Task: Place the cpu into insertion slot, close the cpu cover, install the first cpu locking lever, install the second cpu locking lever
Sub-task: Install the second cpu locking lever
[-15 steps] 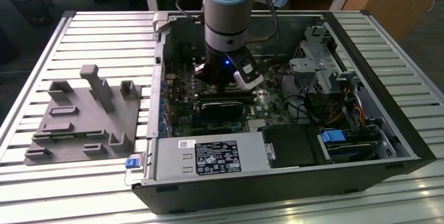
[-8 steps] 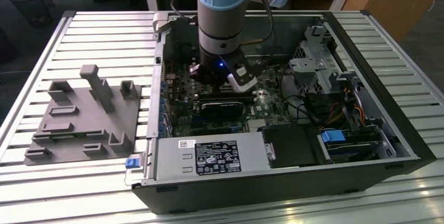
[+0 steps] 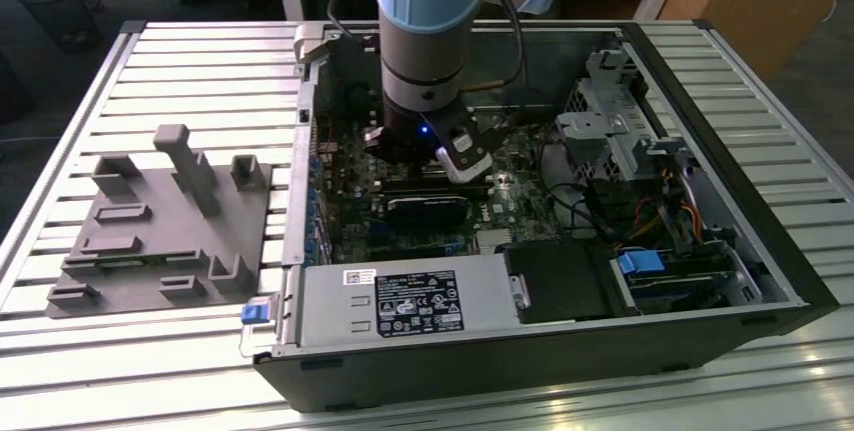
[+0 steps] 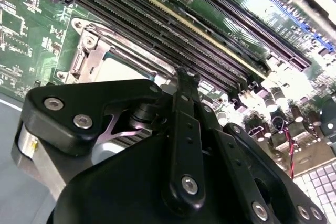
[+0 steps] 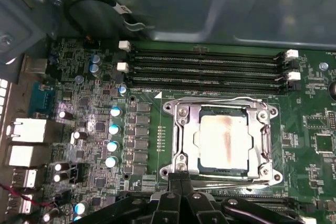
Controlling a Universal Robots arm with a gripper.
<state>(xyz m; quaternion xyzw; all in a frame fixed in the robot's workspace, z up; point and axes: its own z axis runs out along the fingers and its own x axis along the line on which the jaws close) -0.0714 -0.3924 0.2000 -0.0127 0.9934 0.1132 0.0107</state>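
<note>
We see the open black metal computer case [image 3: 561, 351] lying on the slatted grey desk [image 3: 200, 61], nearer the desk's edge at the exterior view's right. Inside, the green motherboard [image 5: 94, 129] carries the small square black-framed insertion slot [image 5: 223, 178]; the silver-grey square cpu [image 5: 223, 140] sits in it, framed by the thin metal cpu cover [image 5: 184, 135] lying flat. Our black hand [image 5: 180, 178], fingertips pressed together, touches the cover's edge.
</note>
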